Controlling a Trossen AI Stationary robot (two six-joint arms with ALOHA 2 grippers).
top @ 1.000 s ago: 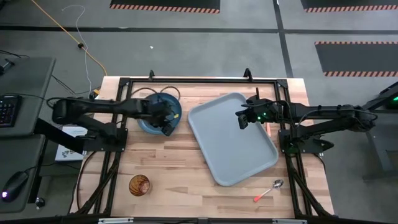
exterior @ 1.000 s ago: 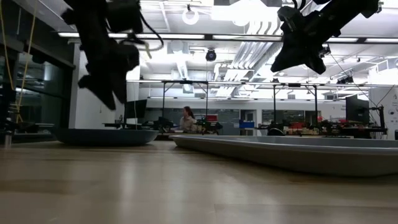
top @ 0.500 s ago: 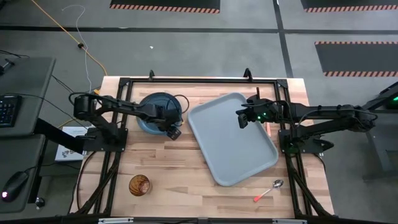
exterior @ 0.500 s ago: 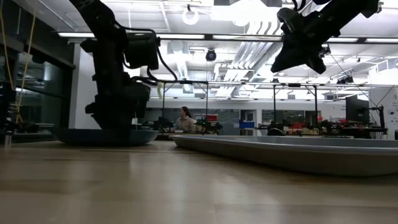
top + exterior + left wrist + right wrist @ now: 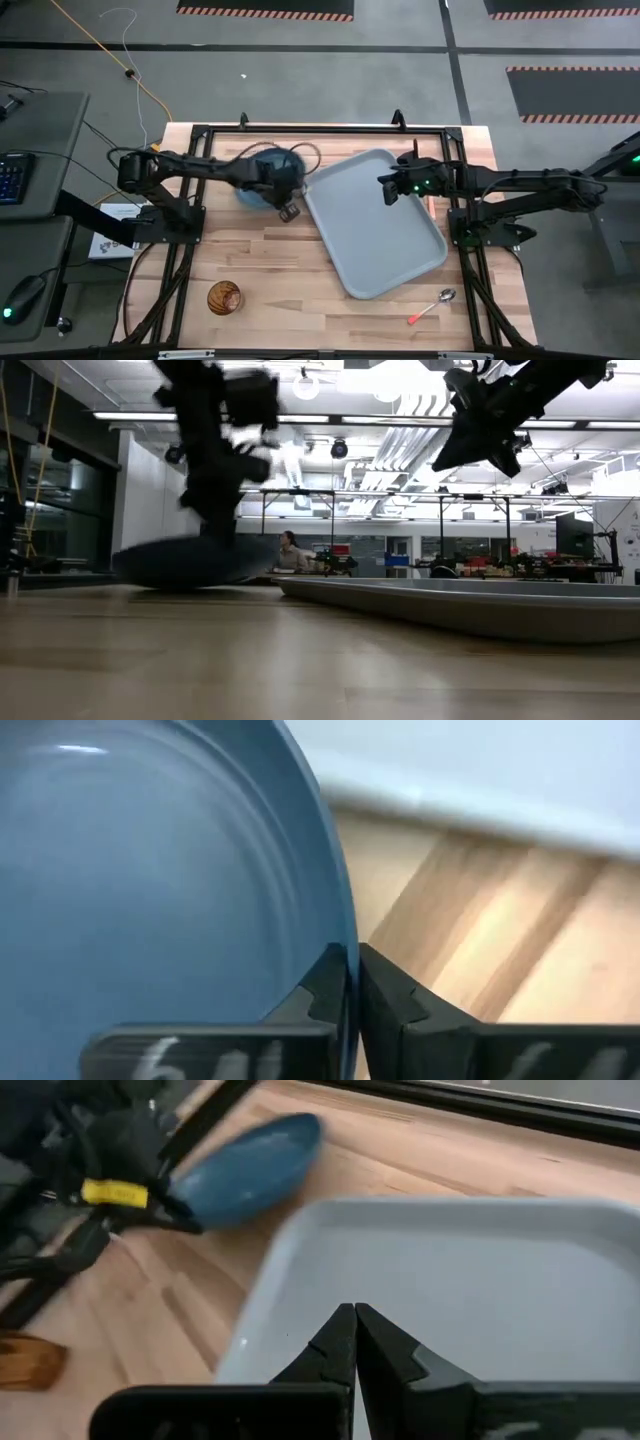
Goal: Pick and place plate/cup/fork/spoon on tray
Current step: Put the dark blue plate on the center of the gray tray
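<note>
The dark teal-blue plate (image 5: 258, 180) is at the table's far left, just left of the pale grey-blue tray (image 5: 375, 225), and my left gripper (image 5: 287, 208) is shut on it. My right gripper (image 5: 390, 190) hangs shut above the tray's far part with nothing in it. The brown cup (image 5: 224, 297) stands on the wood near the front left. The spoon (image 5: 432, 305) lies on the wood near the tray's near right corner. The fork is by the tray's right edge, partly hidden under my right arm. My left gripper pinches the plate's raised rim (image 5: 345, 920) between its two fingers, one finger inside the rim and one outside, on the side toward the tray. The fingers come from above, slanting. In the low view the plate (image 5: 195, 560) looks tipped; whether its far edge is still on the table I cannot tell.
A black frame (image 5: 300, 130) runs around the table top. The tray (image 5: 480, 605) lies askew on the wood, its far left corner close to the plate. Bare wood lies between the cup and the tray.
My left gripper has come down beside the plate's near right rim and shut on it. It has then gone toward the tray, and the plate has shifted that way with it and tipped up from lying flat.
</note>
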